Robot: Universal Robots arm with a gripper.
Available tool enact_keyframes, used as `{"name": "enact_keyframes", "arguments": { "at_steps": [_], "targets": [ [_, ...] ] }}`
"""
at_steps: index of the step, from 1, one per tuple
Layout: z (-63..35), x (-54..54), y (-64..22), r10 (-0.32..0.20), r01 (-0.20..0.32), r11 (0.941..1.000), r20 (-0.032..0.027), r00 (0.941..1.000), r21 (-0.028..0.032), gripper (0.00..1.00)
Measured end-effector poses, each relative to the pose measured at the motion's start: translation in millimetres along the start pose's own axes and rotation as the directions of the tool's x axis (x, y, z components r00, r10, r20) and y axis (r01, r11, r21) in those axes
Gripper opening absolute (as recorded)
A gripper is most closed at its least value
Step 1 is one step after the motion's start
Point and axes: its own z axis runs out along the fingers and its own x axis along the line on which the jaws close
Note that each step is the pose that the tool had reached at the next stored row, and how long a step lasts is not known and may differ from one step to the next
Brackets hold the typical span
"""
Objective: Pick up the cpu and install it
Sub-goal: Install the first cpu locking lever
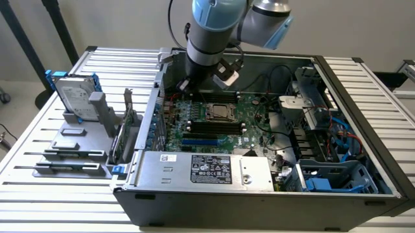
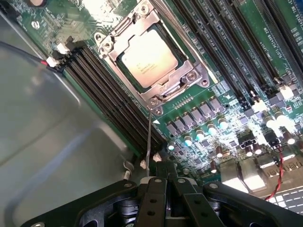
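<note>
The cpu, a flat square chip with a silver-grey top, lies in the socket on the green motherboard, under the closed metal socket frame. In the exterior view the cpu sits mid-board inside the open computer case. My gripper is shut, its black fingers pressed together just off the socket's corner. The socket's thin metal lever runs from the frame down to my fingertips and ends against them. In the exterior view my gripper hangs low over the board at the far end of the case, behind the socket.
Black memory slots run beside the socket, next to the grey case wall. A power supply fills the case's near side, with drive cages and blue cables at the exterior view's right. A hard drive with a blue bracket stands on a grey holder outside, at the left.
</note>
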Motion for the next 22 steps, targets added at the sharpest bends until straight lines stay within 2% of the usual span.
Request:
{"name": "enact_keyframes", "arguments": {
  "at_steps": [6,12,22],
  "targets": [
    [-6.6,0.4,-4.2,0.043,-0.043,0.999,-0.018,0.9989,-0.0111,0.11],
    [-5.2,-5.7,-12.0,0.058,-0.058,0.9982,-0.0242,0.998,-0.0147,0.11],
    [-3.9,-4.3,-14.0,0.113,-0.115,0.993,-0.048,0.9924,-0.0276,0.11]
  ]
}}
